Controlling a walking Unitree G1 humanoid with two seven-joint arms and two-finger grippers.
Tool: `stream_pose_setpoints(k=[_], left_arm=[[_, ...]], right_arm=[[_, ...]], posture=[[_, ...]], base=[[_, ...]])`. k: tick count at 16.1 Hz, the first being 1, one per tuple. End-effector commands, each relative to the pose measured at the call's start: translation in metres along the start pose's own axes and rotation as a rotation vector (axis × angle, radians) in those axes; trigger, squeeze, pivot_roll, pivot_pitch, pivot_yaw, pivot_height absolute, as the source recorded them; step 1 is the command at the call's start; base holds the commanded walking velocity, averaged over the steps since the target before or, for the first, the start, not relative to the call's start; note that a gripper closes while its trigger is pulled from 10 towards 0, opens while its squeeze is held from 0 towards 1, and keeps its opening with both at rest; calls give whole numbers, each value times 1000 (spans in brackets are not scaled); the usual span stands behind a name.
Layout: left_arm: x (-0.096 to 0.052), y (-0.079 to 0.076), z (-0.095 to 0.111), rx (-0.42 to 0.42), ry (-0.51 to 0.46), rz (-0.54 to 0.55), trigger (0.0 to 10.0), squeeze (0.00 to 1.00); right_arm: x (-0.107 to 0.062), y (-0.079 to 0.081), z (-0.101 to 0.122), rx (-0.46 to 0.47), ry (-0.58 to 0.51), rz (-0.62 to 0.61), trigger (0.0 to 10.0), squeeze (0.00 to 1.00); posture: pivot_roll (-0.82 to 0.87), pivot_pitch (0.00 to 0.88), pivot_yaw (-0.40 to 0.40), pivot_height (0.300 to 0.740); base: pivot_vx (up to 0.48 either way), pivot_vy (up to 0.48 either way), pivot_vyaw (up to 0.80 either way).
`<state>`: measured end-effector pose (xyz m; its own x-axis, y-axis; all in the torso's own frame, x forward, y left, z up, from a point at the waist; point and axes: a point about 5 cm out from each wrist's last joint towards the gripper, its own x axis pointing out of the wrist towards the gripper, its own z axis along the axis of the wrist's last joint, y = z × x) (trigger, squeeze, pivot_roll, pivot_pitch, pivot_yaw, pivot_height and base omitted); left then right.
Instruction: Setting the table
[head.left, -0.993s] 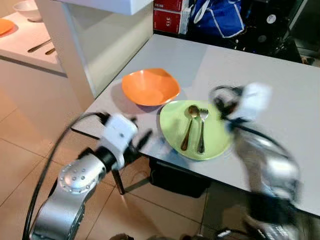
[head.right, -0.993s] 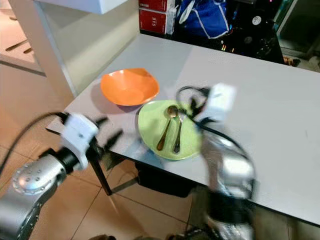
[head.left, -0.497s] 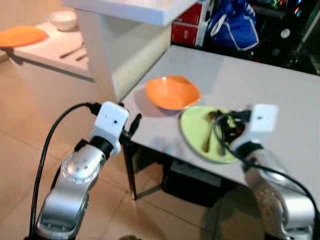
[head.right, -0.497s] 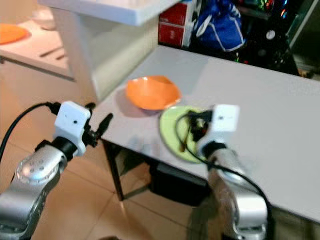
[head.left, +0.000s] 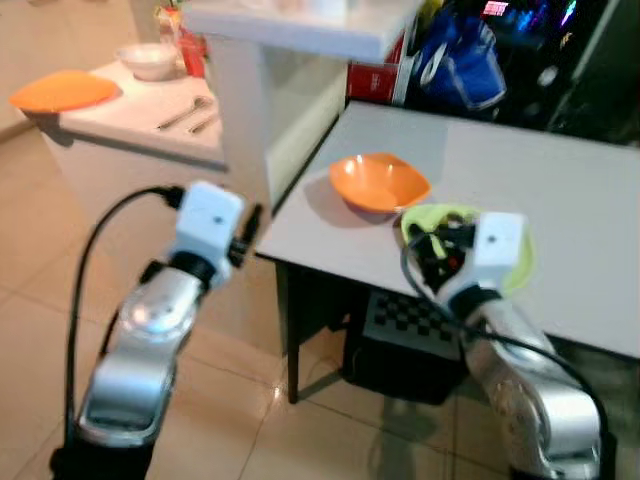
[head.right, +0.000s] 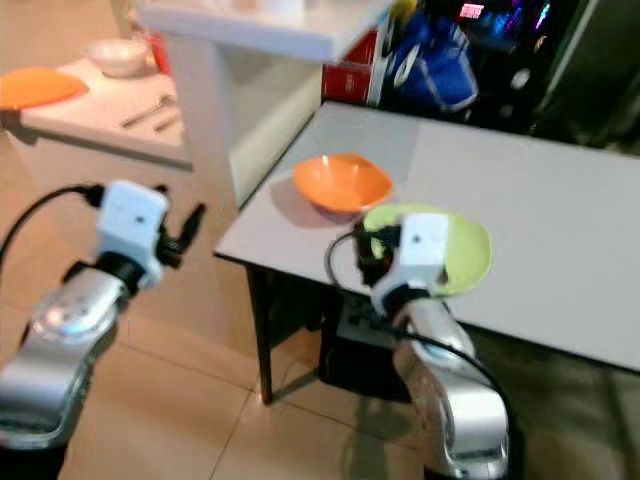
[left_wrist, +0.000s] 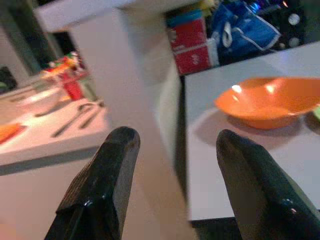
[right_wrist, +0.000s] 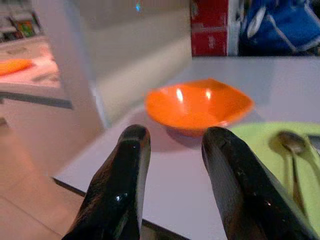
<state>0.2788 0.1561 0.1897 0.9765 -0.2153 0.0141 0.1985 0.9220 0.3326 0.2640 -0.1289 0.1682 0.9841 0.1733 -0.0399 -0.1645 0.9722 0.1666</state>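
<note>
Grey table (head.left: 560, 190) ahead, with an orange bowl (head.left: 379, 182) near its left front corner and a green plate (head.right: 462, 247) just beside it, to the right. On the plate, a spoon (right_wrist: 292, 150) lying along it (seen clearly from the right wrist; whatever lies next to it is cut off at the edge). Right gripper (right_wrist: 172, 165) raised at the table's front edge, just short of the plate, black fingers (right_wrist: 227, 170) spread apart and holding nothing, pointed across the tabletop toward the bowl. Left gripper (left_wrist: 175, 165) out over the tiled floor (head.left: 40, 310), off the table's left corner, fingers (left_wrist: 112, 170) likewise parted and empty, aimed at the white pillar (head.left: 240, 110) standing between table and counter. Farther left, a low white counter (head.left: 130, 125) carrying an orange plate (head.left: 62, 91), a white bowl (head.left: 146, 60) and some cutlery (head.left: 186, 114) laid side by side. Behind the table, red boxes (head.left: 375, 75) and a blue bag (head.left: 460, 70) against a dark background. Under the table, something with a black-and-white checked pattern (head.left: 410, 318) (too blurred to identify).
</note>
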Motion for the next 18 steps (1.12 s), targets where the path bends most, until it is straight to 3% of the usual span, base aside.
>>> stream_pose_setpoints(k=[1,8,18], left_arm=[[1,-4,3,5,-13,-9,10000,0],[4,6,2,9,-17,67,10000,0],[5,3,2,3,-19,97,10000,0]], right_arm=[[0,-7,-2,-5,5,-31,10000,0],[7,-2,-5,-3,-1,-21,10000,0],[12,-3,-4,-3,-2,-21,10000,0]], posture=[[27,0,9,740],[36,0,5,740],[35,0,2,740]], base=[[0,480,-750],[0,480,-757],[0,480,-716]])
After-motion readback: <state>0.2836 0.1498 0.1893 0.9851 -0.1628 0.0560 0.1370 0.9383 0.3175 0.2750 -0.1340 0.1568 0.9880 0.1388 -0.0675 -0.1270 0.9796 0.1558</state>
